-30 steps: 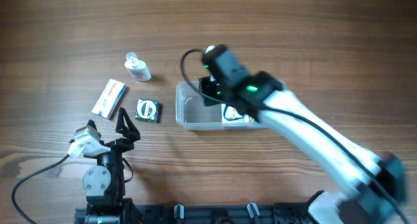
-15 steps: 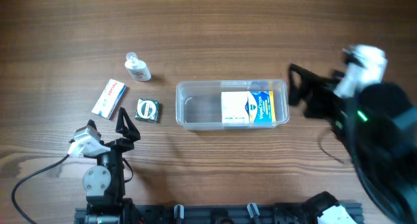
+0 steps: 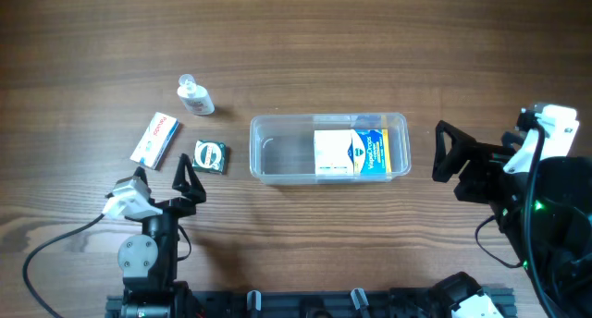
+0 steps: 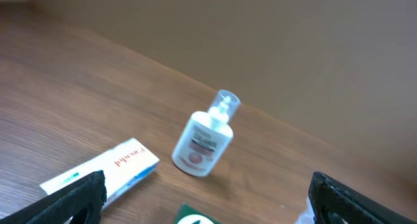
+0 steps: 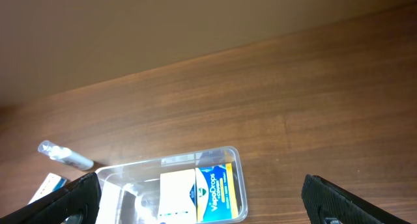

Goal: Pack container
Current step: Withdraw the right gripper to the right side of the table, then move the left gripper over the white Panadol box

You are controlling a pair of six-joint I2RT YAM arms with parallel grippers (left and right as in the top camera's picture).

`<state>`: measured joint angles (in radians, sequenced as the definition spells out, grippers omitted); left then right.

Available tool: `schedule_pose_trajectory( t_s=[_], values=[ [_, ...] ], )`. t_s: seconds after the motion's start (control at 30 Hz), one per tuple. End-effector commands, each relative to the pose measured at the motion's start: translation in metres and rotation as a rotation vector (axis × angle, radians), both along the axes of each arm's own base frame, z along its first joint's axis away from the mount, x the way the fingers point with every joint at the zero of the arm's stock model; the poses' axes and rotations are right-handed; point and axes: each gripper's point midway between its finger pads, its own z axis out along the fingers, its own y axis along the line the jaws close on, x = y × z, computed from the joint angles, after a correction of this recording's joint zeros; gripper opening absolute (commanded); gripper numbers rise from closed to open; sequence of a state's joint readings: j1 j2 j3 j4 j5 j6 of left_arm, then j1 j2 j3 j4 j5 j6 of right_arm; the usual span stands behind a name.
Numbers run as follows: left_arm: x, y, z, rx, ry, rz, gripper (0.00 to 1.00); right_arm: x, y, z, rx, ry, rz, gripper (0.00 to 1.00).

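The container [image 3: 277, 157] is a clear plastic tub at the table's middle. A white, blue and yellow VapoDrops box [image 3: 350, 152] lies flat in its right half; the left half is bare. My right gripper [image 3: 453, 165] hovers just right of the tub, open and holding nothing. From the right wrist view, the container [image 5: 124, 182] and its box [image 5: 202, 193] lie ahead between the spread jaws of the right gripper [image 5: 208, 203]. At the front left my left gripper [image 3: 162, 175] is open and empty. It faces a small green box [image 3: 210, 156].
Left of the tub lie a small white bottle [image 3: 195, 96] with a clear cap and a white box with red print [image 3: 154, 139]. The left wrist view has the bottle [image 4: 203, 140], the white box [image 4: 104, 172] and the green box's edge [image 4: 195, 217] in front of the open left gripper [image 4: 208, 204].
My right arm has drawn back from above the container to its right side and its jaws have opened, leaving the VapoDrops box in the tub. The left gripper shifted slightly.
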<state>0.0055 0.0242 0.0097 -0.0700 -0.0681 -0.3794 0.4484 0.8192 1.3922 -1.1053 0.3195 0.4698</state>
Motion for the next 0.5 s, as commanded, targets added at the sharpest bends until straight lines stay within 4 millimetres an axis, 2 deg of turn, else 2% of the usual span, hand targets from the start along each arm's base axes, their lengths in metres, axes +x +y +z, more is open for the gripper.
schedule_pose_trajectory(
  t_s=[0.0,0.1,0.2,0.37,0.47],
  values=[
    [-0.001,-0.015,-0.003,-0.078,0.056,-0.076,1.00,0.003,-0.004,0.000,-0.014,0.005,-0.025,1.00],
    [-0.003,-0.015,0.010,-0.151,0.078,-0.066,0.99,0.005,-0.003,-0.001,-0.018,0.012,-0.025,1.00],
    [-0.002,-0.014,0.033,-0.148,0.110,-0.056,1.00,0.007,-0.002,-0.003,-0.022,0.020,-0.025,1.00],
    [0.009,-0.012,0.067,-0.038,0.267,-0.062,1.00,0.009,-0.001,-0.005,-0.027,0.030,-0.025,0.99],
    [0.019,0.004,0.090,0.046,0.405,0.015,1.00,0.011,0.000,-0.007,-0.030,0.037,-0.025,1.00]
  ],
)
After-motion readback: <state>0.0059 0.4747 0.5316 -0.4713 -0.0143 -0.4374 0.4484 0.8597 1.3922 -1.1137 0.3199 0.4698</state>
